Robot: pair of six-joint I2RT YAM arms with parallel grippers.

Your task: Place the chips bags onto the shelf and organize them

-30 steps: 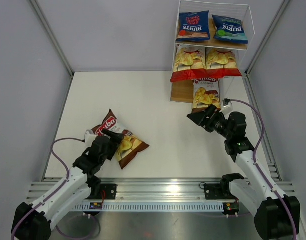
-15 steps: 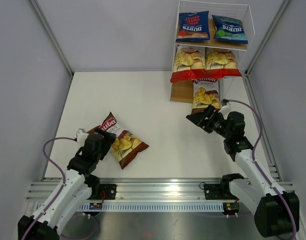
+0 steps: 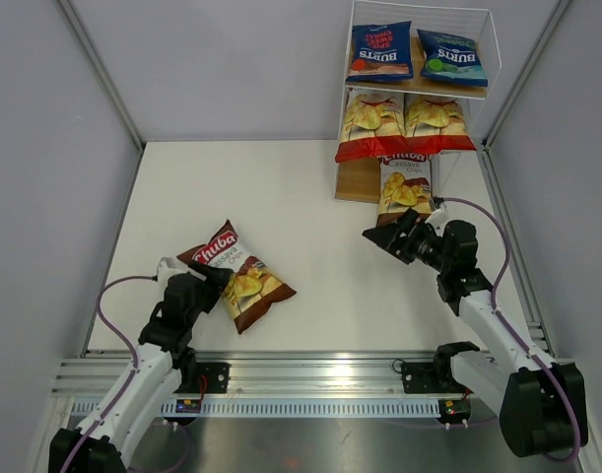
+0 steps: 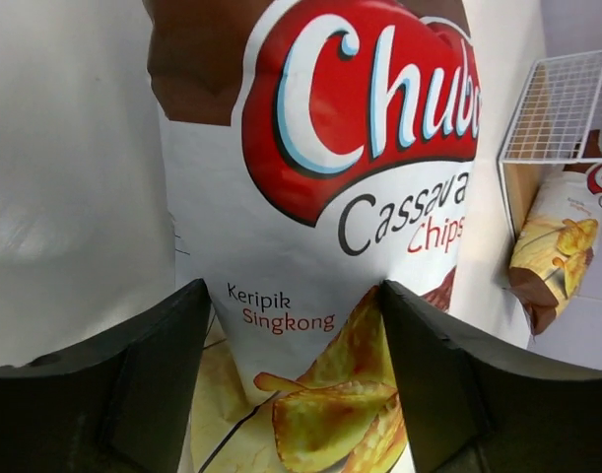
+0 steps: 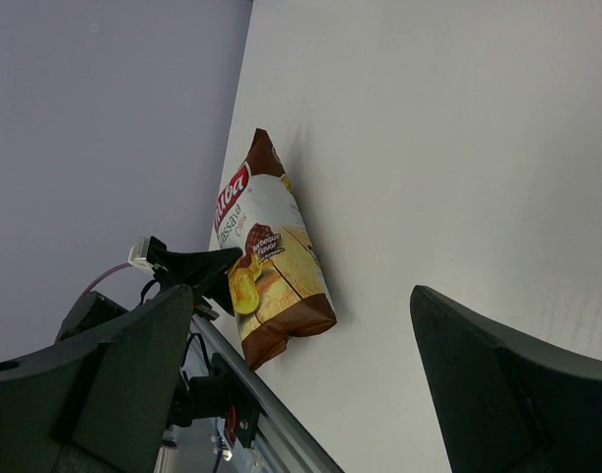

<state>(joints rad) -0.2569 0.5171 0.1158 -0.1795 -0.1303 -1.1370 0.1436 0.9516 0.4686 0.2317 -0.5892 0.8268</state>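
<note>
Left gripper [image 3: 218, 280] is hovering low over the near-left edge of the loose brown Chuba bag [image 3: 239, 277]. Its jaws are standing apart, and in the wrist view the bag's printed face is showing between the fingers; we are seeing nothing pinched. We are counting six bags. This one is lying flat on the table [image 3: 310, 227], and five are sitting on the single shelf [image 3: 358, 179], far ahead and to the right of this gripper: two blue Burts bags [image 3: 379, 51] [image 3: 454, 57] on top, two red-and-white bags [image 3: 367, 123] [image 3: 434, 120] in the middle, and one shelved brown Chuba bag [image 3: 406, 185] at the bottom. The left arm [image 3: 148, 360] is folding forward with its wrist dipping down. The right gripper [image 3: 387, 233] is gaping wide and holding nothing, just before the shelved brown bag, and the right arm [image 3: 483, 310] is stretching forward with its wrist turning leftward.
</note>
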